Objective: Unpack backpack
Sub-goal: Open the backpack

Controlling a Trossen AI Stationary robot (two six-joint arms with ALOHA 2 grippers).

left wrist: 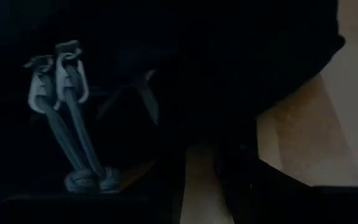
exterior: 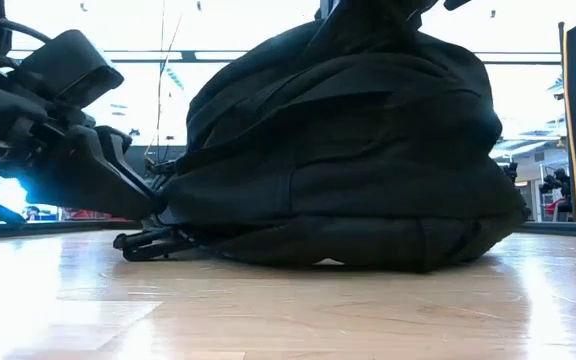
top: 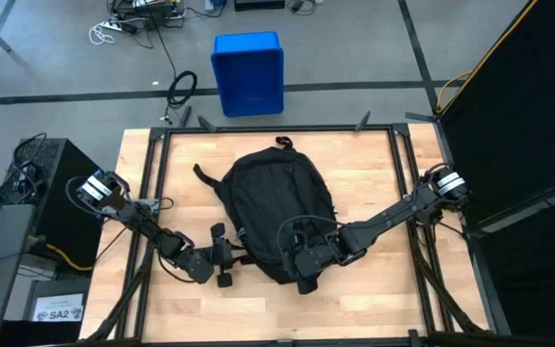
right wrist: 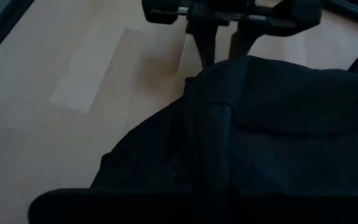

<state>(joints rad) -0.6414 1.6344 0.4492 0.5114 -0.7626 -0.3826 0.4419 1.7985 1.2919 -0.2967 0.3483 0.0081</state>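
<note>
The black backpack (top: 277, 207) lies flat on the middle of the table, its rounded top toward the far edge; it fills the low view (exterior: 348, 150). My left gripper (top: 224, 262) is at its near-left corner. In the right wrist view its two fingers (right wrist: 205, 46) stand slightly apart, open, and wood shows between them. Two grey zipper pulls (left wrist: 58, 78) with cords hang ahead of it in the left wrist view. My right gripper (top: 303, 262) sits over the backpack's near end, against dark fabric (right wrist: 260, 124). My left gripper comes in level from the table's left and its fingertips reach the backpack's near-left edge (right wrist: 194, 78). I cannot tell whether they touch the fabric or have any of it between them.
A loose strap (top: 203, 176) trails from the backpack toward the table's left, and a black buckle (exterior: 153, 240) lies on the wood by the left gripper. Bare wood (top: 374, 299) lies along the near edge. A blue bin (top: 248, 72) stands on the floor beyond the far edge.
</note>
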